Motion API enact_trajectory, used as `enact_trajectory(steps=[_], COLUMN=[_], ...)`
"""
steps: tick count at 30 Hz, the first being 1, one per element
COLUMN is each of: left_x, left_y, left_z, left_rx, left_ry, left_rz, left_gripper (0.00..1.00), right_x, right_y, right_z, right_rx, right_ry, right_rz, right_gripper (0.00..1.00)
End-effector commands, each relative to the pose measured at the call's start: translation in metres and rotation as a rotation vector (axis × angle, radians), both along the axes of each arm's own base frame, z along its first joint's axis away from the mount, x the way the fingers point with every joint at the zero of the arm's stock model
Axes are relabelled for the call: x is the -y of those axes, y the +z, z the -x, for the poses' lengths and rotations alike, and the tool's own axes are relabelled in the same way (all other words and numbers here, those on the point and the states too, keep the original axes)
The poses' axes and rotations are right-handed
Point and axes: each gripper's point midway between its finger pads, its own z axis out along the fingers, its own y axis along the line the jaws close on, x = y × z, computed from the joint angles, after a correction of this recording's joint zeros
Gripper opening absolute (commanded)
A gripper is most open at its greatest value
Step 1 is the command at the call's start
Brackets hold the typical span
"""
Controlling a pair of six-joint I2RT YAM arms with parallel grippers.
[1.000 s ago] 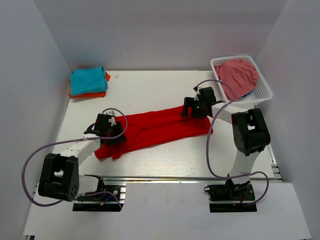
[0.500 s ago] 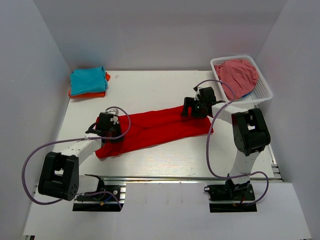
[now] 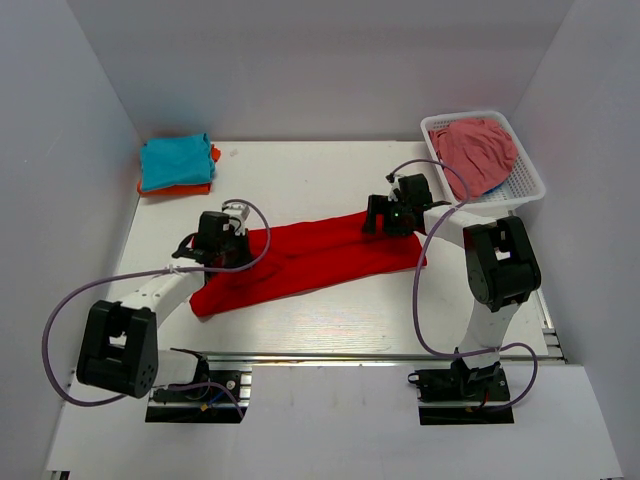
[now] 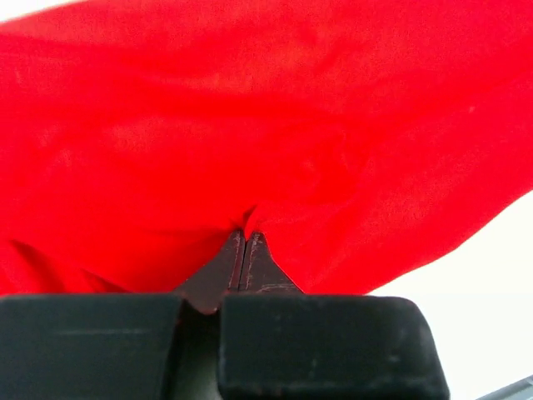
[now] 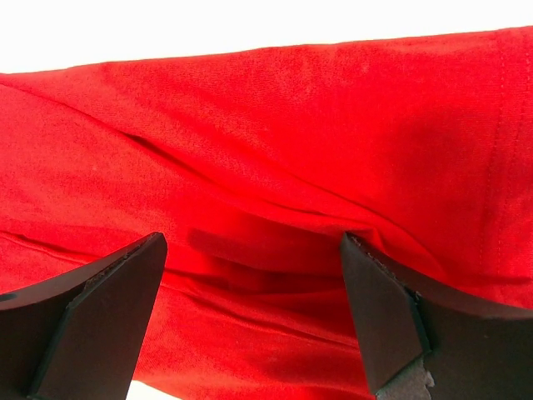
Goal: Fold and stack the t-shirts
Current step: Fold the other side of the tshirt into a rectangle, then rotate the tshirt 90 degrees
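Note:
A bright red t-shirt (image 3: 310, 255) lies as a long folded strip across the middle of the table. My left gripper (image 3: 238, 244) is shut on cloth near its left end; in the left wrist view the fingertips (image 4: 244, 237) meet with a pinch of red t-shirt (image 4: 250, 125) between them. Over the strip's right end hovers my right gripper (image 3: 374, 218), open. In the right wrist view its fingers (image 5: 375, 283) stand wide apart just above the red cloth (image 5: 291, 125), gripping nothing. A teal folded t-shirt (image 3: 175, 158) rests on an orange one (image 3: 182, 188) at the back left.
A white plastic basket (image 3: 528, 182) at the back right holds a crumpled pink garment (image 3: 472, 150). White walls close in the table on the left, back and right. Purple cables loop from both arms.
My left gripper has shut on the left end of the red t-shirt and moved a little away from the near edge, pulling the cloth with it. The right arm has not moved.

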Motion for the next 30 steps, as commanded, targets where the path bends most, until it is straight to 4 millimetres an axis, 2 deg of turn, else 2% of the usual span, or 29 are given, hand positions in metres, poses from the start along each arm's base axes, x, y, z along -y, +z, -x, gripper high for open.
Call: enact_trajectory(steps=[1,2,3,4,5,6,7,9,11,12,13,15,19,21,23,24,25,26,27,28,29,30], left_x=[0.004,0.001,-0.005,-0.006,-0.008,-0.011,-0.013,-0.019,-0.028,-0.034,-0.04,-0.045,-0.038,-0.037,-0.034,-0.031,-0.019,-0.015,-0.011,0.002,0.005,0.007], left_y=[0.012,0.007,0.003,-0.013,-0.02,-0.022,-0.026,-0.028,-0.013,-0.011,0.001,0.02,0.064,0.075,0.074,0.063,0.055,0.051,0.031,0.024,0.015,0.006], left_z=[-0.017,-0.018,-0.018,-0.012,-0.009,-0.01,-0.008,-0.006,-0.016,-0.011,-0.019,-0.018,-0.029,-0.032,-0.033,-0.031,-0.035,-0.033,-0.029,-0.029,-0.028,-0.027], left_rx=[0.041,0.012,-0.032,-0.092,-0.124,-0.139,-0.161,-0.191,-0.166,-0.186,-0.161,-0.145,-0.047,-0.019,-0.006,-0.027,-0.051,-0.06,-0.119,-0.135,-0.16,-0.18], left_ry=[-0.077,-0.064,-0.032,-0.034,-0.008,0.023,0.048,0.11,0.187,0.214,0.271,0.314,0.32,0.33,0.33,0.317,0.278,0.26,0.251,0.209,0.213,0.204], left_rz=[-0.041,-0.062,-0.088,-0.102,-0.103,-0.113,-0.114,-0.13,-0.158,-0.179,-0.194,-0.197,-0.127,-0.107,-0.083,-0.076,-0.04,-0.022,-0.016,0.017,0.028,0.032], left_gripper=[0.08,0.11,0.22,0.32,0.49,0.86,0.98,1.0,1.0,1.0,1.0,1.0,1.0,1.0,1.0,1.0,1.0,1.0,1.0,1.0,1.0,1.0], right_x=[-0.001,-0.002,-0.002,-0.001,-0.001,-0.001,0.0,0.0,0.001,-0.001,0.001,-0.001,-0.005,-0.007,-0.006,-0.006,-0.006,-0.005,-0.006,-0.006,-0.008,-0.007], right_y=[-0.011,-0.009,-0.01,-0.01,-0.01,-0.009,-0.01,-0.006,-0.002,0.001,0.008,0.019,0.047,0.06,0.065,0.066,0.069,0.065,0.063,0.059,0.06,0.051], right_z=[0.011,0.011,0.011,0.012,0.011,0.009,0.01,0.008,0.006,0.004,0.001,-0.001,-0.007,-0.008,-0.01,-0.013,-0.015,-0.017,-0.02,-0.022,-0.025,-0.026], right_rx=[-0.067,-0.063,-0.063,-0.066,-0.067,-0.062,-0.066,-0.057,-0.043,-0.037,-0.018,0.0,0.062,0.091,0.117,0.13,0.135,0.127,0.126,0.119,0.124,0.107], right_ry=[0.023,0.027,0.028,0.033,0.03,0.029,0.029,0.027,0.026,0.031,0.024,0.032,0.059,0.061,0.064,0.061,0.058,0.055,0.055,0.052,0.055,0.054], right_rz=[0.001,0.0,0.0,0.005,0.007,0.011,0.013,0.019,0.019,0.021,0.022,0.022,0.008,-0.006,-0.01,-0.004,-0.002,0.002,0.007,0.008,0.008,0.016], right_gripper=[0.9,0.9,0.9,0.9,0.9,0.9,0.9,0.9,0.9,0.9,0.9,0.9,0.9,0.9,0.9,0.9,0.9,0.9,0.9,0.9,0.9,0.9])
